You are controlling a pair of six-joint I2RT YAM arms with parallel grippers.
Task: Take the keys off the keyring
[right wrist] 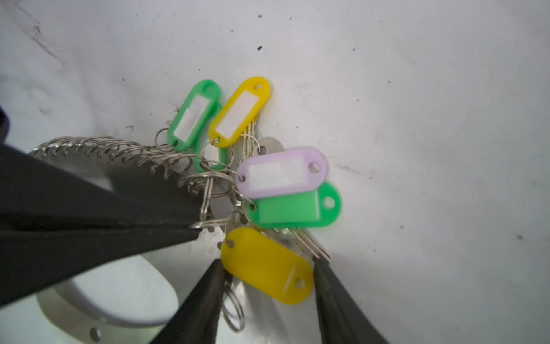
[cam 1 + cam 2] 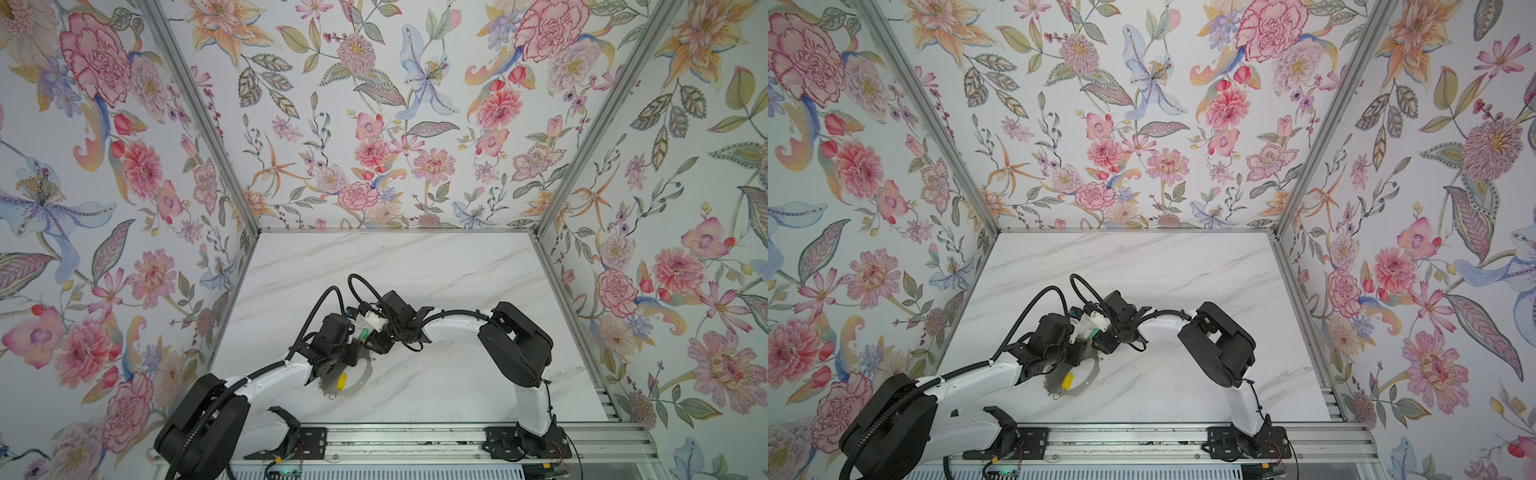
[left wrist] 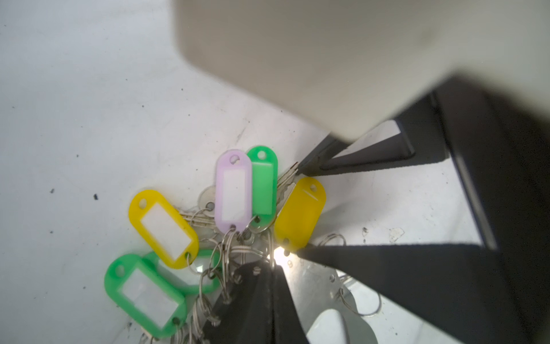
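Yellow plastic, light and slick, tags a key (image 1: 265, 265) framed between the half-open right pincer (image 1: 269, 268), nothing yet clamped; the stiff keyring (image 1: 89, 166) is pinned on the desk (image 1: 416, 119) by the shut left pincer (image 1: 195, 229); the tag's flat faces are judged the best hold.

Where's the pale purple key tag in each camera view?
Top views: partly visible, a small pale patch beside a green tag, between the grippers.
Left wrist: purple tag, upright, overlapping a green tag.
Right wrist: purple tag, lying crosswise above the same green tag.
Shared landmark: that green tag.

Yellow, green, lilac tags (image 1: 265, 265), grey keyring (image 1: 98, 175)
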